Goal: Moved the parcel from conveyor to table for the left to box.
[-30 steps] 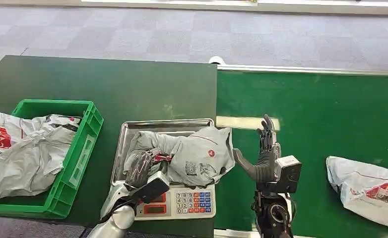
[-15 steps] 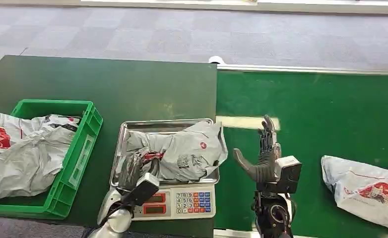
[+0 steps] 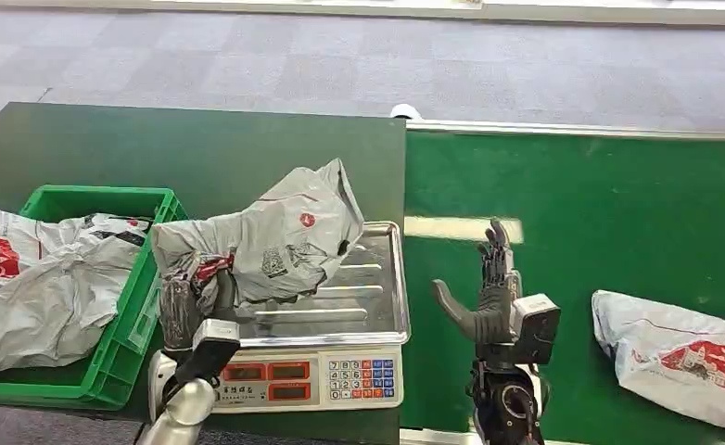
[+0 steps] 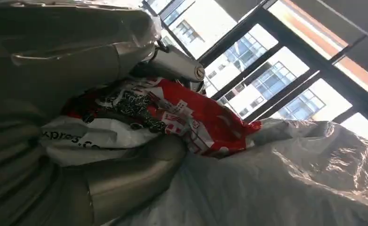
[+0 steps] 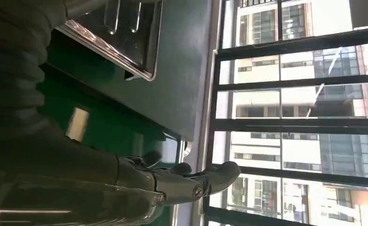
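the left hand grips one crumpled grey plastic parcel by its end, fingers closed on it, holding it lifted over the left part of the one steel scale tray on the dark green counter. the right hand stands upright over the green conveyor belt, fingers spread, empty. one more grey parcel with red print lies on the belt. the green plastic crate holds more such bags; their number cannot be told.

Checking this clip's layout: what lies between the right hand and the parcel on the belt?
Head view: bare green belt separates the right hand from the parcel.
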Robot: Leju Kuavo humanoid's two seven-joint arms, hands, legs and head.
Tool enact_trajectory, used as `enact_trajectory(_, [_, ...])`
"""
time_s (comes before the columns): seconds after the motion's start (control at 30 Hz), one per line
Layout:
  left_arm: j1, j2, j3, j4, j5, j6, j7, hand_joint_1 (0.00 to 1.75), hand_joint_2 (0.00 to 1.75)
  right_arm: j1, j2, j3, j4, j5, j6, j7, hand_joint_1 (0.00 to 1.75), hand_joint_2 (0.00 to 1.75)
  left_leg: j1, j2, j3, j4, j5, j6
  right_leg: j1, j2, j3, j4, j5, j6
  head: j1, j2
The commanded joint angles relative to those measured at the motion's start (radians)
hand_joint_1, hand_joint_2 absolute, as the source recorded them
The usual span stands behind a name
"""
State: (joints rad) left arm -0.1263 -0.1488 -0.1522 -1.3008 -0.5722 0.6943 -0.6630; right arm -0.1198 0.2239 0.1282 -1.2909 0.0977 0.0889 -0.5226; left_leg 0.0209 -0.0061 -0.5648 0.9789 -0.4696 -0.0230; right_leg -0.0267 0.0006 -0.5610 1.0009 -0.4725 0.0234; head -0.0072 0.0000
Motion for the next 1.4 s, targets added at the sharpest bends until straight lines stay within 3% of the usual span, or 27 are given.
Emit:
enact_trajectory(0.03, [-0.003,-0.021,0.140,-0.065,-0.081,0.004,-0.035,1.75,1.75,-0.009,-0.027,0.023,0.056,-0.007,-0.012,-0.008,0.00,1.75,0.000,0.002,0.000,0.000,0.000,0.001,0.001,0.001,0.000,-0.001,0.001,-0.002,0.000,0.000])
enact_trajectory(0.17, [-0.020,-0.039,0.247,-0.163,-0.149,0.004,-0.035,1.75,1.75,0.003,-0.029,0.024,0.046,-0.010,-0.020,-0.015,0.00,1.75,0.001,0.003,0.000,-0.001,0.000,0.002,0.002,0.002,0.000,-0.002,0.001,-0.003,0.000,0.000])
enact_trajectory(0.33, [-0.026,-0.033,0.248,-0.156,-0.144,0.004,-0.035,1.75,1.75,0.000,-0.028,0.026,0.046,-0.010,-0.020,-0.015,0.00,1.75,0.000,0.001,0.000,0.000,0.000,0.001,0.001,0.000,-0.001,-0.001,0.001,-0.002,0.000,0.000])
enact_trajectory(0.67, [-0.055,-0.049,0.495,-0.352,-0.307,0.004,-0.035,1.75,1.75,0.015,-0.029,0.019,0.030,-0.018,-0.035,-0.012,0.00,1.75,0.001,0.004,0.000,0.000,0.000,0.002,0.002,0.003,-0.001,-0.001,0.001,-0.004,0.000,0.000])
enact_trajectory(0.77, [-0.080,-0.016,0.555,-0.383,-0.324,0.004,-0.035,1.75,1.75,0.012,-0.035,0.021,0.030,-0.027,-0.047,-0.022,0.00,1.75,0.001,0.004,0.000,0.000,0.000,0.001,0.002,0.003,-0.002,0.000,0.001,-0.003,0.000,0.000])
enact_trajectory(1.03, [-0.137,0.007,0.608,-0.342,-0.365,0.004,-0.035,1.75,1.75,0.017,-0.041,0.020,0.016,-0.039,-0.061,-0.031,0.00,1.75,0.001,0.001,0.000,0.000,0.001,0.001,0.001,0.000,-0.001,0.000,0.001,-0.002,0.001,0.000])
enact_trajectory(1.17, [-0.217,-0.008,0.763,-0.267,-0.594,0.004,-0.035,1.75,1.75,0.025,-0.034,0.002,-0.010,-0.045,-0.074,-0.028,0.00,1.75,0.001,0.001,0.000,-0.001,0.001,0.002,0.002,0.000,-0.001,-0.001,0.002,-0.004,0.000,0.000])
enact_trajectory(1.2, [-0.228,-0.001,0.782,-0.230,-0.633,0.004,-0.011,1.75,1.75,0.028,-0.034,-0.002,-0.014,-0.046,-0.076,-0.027,0.00,1.75,0.001,0.001,0.000,-0.001,0.001,0.001,0.001,0.000,-0.001,0.000,0.001,-0.002,0.000,0.000])
enact_trajectory(1.37, [-0.194,0.187,0.586,-0.040,-0.739,-0.017,0.460,1.75,1.75,0.048,-0.030,-0.031,-0.045,-0.039,-0.077,-0.013,0.00,1.75,0.000,-0.001,0.002,-0.003,0.002,0.001,0.001,-0.002,0.001,-0.002,0.001,-0.003,0.000,0.000])
enact_trajectory(1.4, [-0.194,0.187,0.586,-0.040,-0.739,-0.017,0.460,1.75,1.75,0.048,-0.030,-0.031,-0.045,-0.039,-0.077,-0.013,0.00,1.75,0.000,0.000,0.002,-0.003,0.002,0.001,0.001,-0.001,0.000,-0.001,0.001,-0.003,0.000,0.000])
